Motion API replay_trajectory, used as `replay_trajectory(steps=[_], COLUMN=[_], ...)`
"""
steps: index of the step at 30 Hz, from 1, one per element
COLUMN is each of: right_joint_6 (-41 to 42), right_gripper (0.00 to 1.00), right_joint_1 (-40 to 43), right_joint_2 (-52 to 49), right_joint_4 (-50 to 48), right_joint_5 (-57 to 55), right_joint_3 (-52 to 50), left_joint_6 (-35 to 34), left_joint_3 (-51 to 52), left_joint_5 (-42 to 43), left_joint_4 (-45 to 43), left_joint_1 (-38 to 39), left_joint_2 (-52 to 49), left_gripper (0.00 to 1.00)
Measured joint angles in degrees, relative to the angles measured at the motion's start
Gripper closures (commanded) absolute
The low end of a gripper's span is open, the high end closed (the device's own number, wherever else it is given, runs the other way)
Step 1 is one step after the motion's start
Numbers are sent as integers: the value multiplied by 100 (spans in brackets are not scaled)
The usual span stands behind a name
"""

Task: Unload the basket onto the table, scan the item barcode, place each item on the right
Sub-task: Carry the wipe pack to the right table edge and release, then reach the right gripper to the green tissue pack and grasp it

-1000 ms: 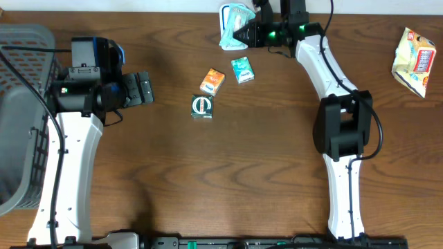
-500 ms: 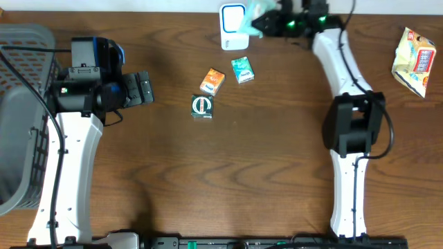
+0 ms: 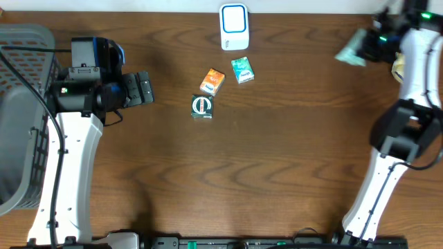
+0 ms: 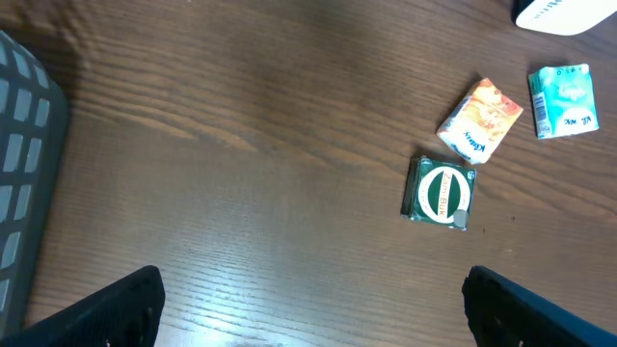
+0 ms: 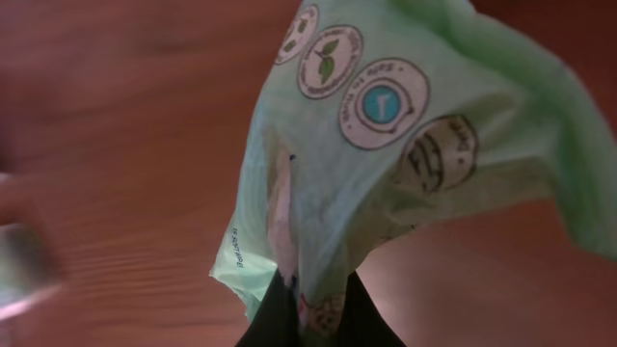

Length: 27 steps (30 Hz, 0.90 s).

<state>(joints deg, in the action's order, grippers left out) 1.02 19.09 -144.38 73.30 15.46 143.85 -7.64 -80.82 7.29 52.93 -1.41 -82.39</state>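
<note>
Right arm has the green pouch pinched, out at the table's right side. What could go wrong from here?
The right gripper seems to pinch only a thin edge of the limp green pouch, so it could slip out. The pouch also hangs crumpled and folded, so its barcode may be hard to present flat to the scanner.

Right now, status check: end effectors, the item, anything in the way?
Left end effector open, empty. Right end effector shut on green packet, far right of scanner. Three small packs near scanner, not between.

The scanner [image 3: 234, 26] stands behind three small packets [image 3: 213, 81] (basket [image 3: 21, 48] far left, pouch [image 3: 351, 52] far right).
</note>
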Motion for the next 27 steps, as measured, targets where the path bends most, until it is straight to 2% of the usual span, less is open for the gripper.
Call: replay_trajectory(steps=[2, 6, 10, 14, 19, 23, 27], right_joint_6=[-133, -258, -295, -302, -319, -632, -787], right_gripper=[1, 1, 1, 1, 1, 1, 1], right_joint_1=[398, 800, 802, 664, 127, -796, -1641], right_joint_2=[0, 0, 0, 0, 0, 0, 0], right_joint_4=[173, 286, 291, 282, 542, 780, 544], right_joint_5=[-522, -656, -197, 726, 1996, 2603, 2223], right_joint_3=[7, 9, 9, 9, 9, 9, 9], left_joint_6=[0, 0, 0, 0, 0, 0, 0], left_joint_3=[0, 0, 0, 0, 0, 0, 0], left_joint_5=[0, 0, 0, 0, 0, 0, 2], left_joint_4=[0, 0, 0, 0, 0, 0, 0], left_joint_1=[0, 0, 0, 0, 0, 0, 0], left_joint_2=[0, 0, 0, 0, 0, 0, 0], left_gripper=[2, 3, 2, 2, 2, 2, 2])
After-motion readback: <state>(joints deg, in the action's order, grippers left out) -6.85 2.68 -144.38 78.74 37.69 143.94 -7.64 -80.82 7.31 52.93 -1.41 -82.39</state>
